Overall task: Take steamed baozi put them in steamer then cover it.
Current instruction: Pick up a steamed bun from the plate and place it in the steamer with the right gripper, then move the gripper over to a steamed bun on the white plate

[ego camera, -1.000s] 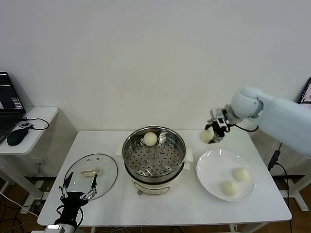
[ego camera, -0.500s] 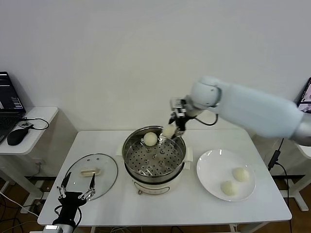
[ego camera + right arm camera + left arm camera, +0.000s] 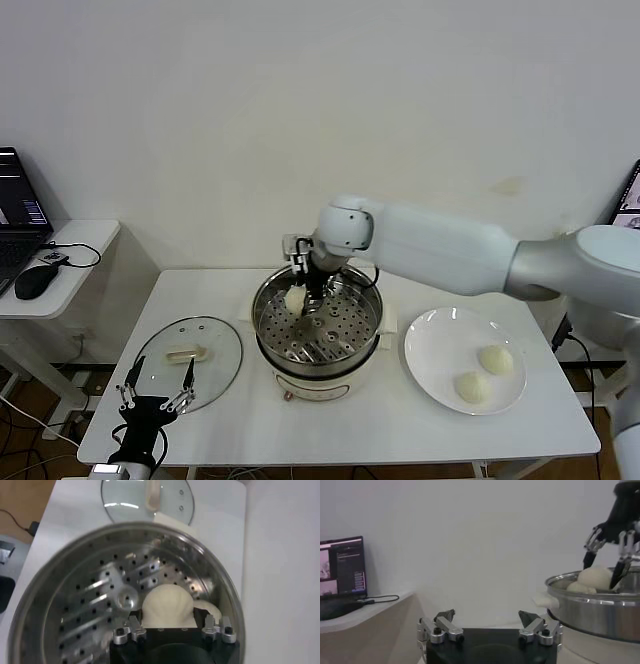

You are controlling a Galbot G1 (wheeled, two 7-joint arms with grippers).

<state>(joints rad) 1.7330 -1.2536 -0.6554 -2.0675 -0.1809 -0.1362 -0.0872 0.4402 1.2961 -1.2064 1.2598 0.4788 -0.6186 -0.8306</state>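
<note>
- Lowering a steamed baozi into the steamer, the right gripper hangs inside the pot over the far-left part of the perforated tray, its fingers closed around the bun.
- The right wrist view shows that bun held between the fingers just above the tray, with a second bun partly visible right beside it against the pot wall.
- The left wrist view confirms two pale rounded tops just over the steel rim, with the right gripper's fingers spread around the nearer one.
- Two more buns lie on the white plate, to the right of the steamer.
- The cover lies flat on the table to the left of the pot, handle up.
- The left gripper waits low at the table's near-left edge, just by the cover, fingers spread wide and holding nothing.
- Judged from this, the task is roughly at its midpoint: one bun in, a second about to be released, two left to carry over, and the cover not yet placed.
</note>
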